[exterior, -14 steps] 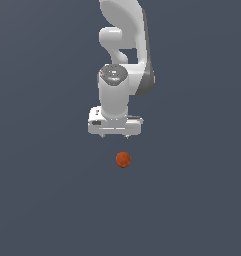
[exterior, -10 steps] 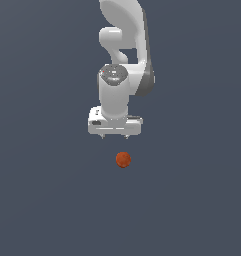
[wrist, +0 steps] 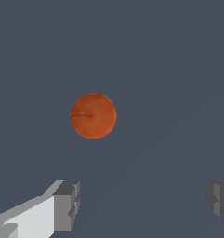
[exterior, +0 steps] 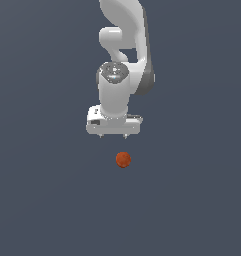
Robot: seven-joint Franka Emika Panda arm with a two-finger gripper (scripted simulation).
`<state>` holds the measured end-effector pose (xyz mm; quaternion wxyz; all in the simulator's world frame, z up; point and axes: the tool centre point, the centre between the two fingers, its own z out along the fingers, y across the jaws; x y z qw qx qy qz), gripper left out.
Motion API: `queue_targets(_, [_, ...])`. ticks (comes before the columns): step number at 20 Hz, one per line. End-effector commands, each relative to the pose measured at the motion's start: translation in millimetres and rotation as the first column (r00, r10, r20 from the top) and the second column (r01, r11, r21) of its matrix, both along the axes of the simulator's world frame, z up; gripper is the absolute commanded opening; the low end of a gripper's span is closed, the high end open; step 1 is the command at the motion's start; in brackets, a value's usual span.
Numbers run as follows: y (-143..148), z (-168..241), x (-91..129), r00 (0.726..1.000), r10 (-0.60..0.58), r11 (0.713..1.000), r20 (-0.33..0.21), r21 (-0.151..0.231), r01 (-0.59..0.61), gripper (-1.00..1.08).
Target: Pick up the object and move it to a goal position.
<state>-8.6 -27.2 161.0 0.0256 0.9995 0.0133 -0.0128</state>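
Note:
A small orange-red ball [exterior: 123, 159] lies on the flat grey floor, just in front of the arm in the exterior view. It also shows in the wrist view [wrist: 93, 115], mottled, with a dark streak. My white gripper [exterior: 113, 136] hangs above and behind the ball, apart from it. Its jaws are spread wide and hold nothing. In the wrist view the two grey fingertips [wrist: 67, 206] stand far apart, and the ball lies beyond them, nearer to one of them.
The floor [exterior: 192, 200] is a plain dark grey-blue surface. The white arm [exterior: 123, 45] rises behind the gripper. No other objects show.
The gripper has shifted very slightly. The ball has not moved.

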Motion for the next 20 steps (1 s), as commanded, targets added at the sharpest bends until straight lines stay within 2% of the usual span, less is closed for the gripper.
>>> queue_targets(1, [0.9,-1.6,0.9,1.000,0.005,1.000,0.000,0.001,-0.005,1.00])
queue_targets(9, [14.4,-21.8,18.2,0.997,0.079,0.997,0.006,0.016,-0.079,1.00])
queue_targets(20, [40.2,-60.8,45.3,0.979,0.204,0.978,0.023,0.049,-0.205,1.00])
